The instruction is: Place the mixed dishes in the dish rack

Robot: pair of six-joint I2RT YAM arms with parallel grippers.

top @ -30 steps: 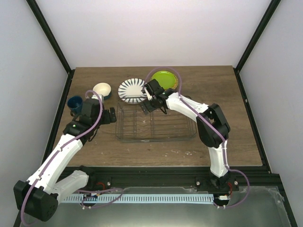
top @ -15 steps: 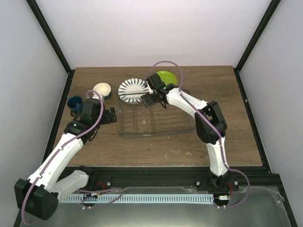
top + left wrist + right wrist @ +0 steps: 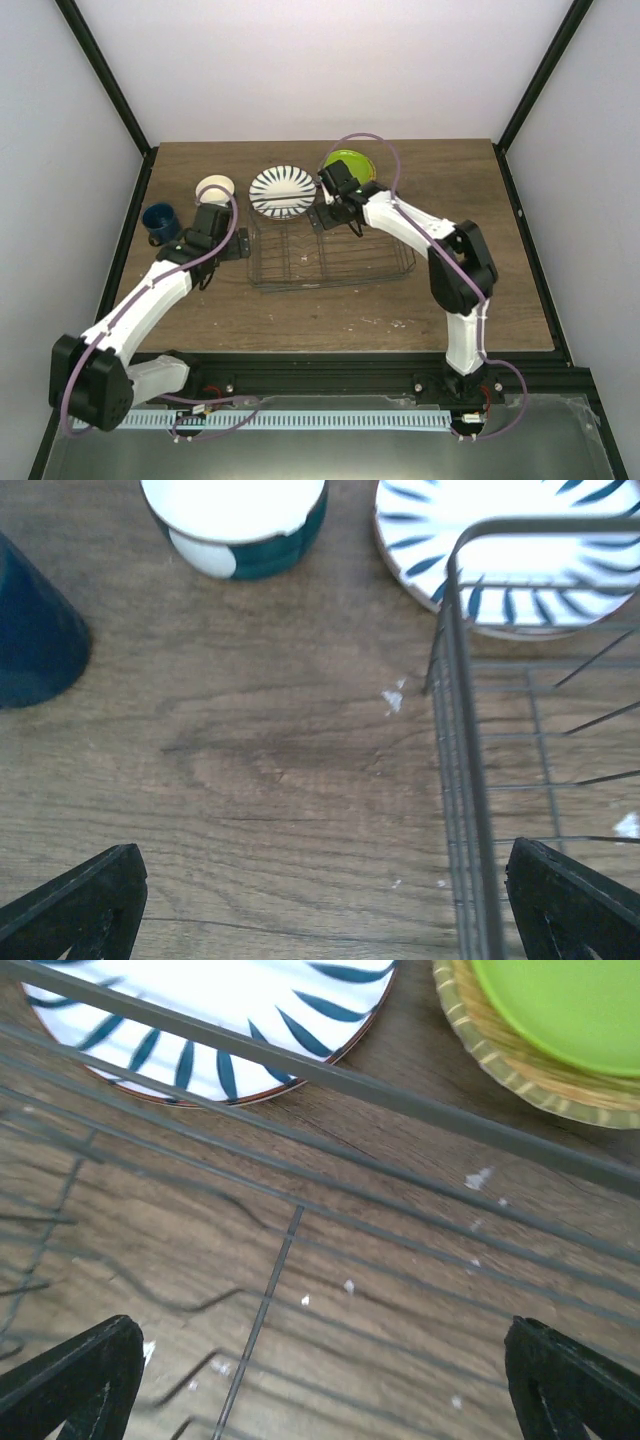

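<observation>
The wire dish rack point(image 3: 330, 255) sits mid-table with nothing in it. Behind it lie the white plate with blue stripes point(image 3: 283, 192) and the lime-green plate point(image 3: 352, 165). The cream bowl point(image 3: 215, 189) and the dark blue mug point(image 3: 160, 222) stand to the left. My left gripper point(image 3: 212, 218) is open and empty just left of the rack; its view shows the mug point(image 3: 35, 630), the bowl point(image 3: 235, 520), the striped plate point(image 3: 520, 540) and the rack's corner point(image 3: 460, 780). My right gripper point(image 3: 337, 198) is open and empty over the rack's far rim point(image 3: 400, 1095), facing both plates point(image 3: 220, 1010) point(image 3: 560, 1010).
The wooden table point(image 3: 300, 320) is ringed by white walls and black frame posts. Small white specks point(image 3: 392, 698) lie on the wood beside the rack. Bare wood stretches in front of the rack and to its right.
</observation>
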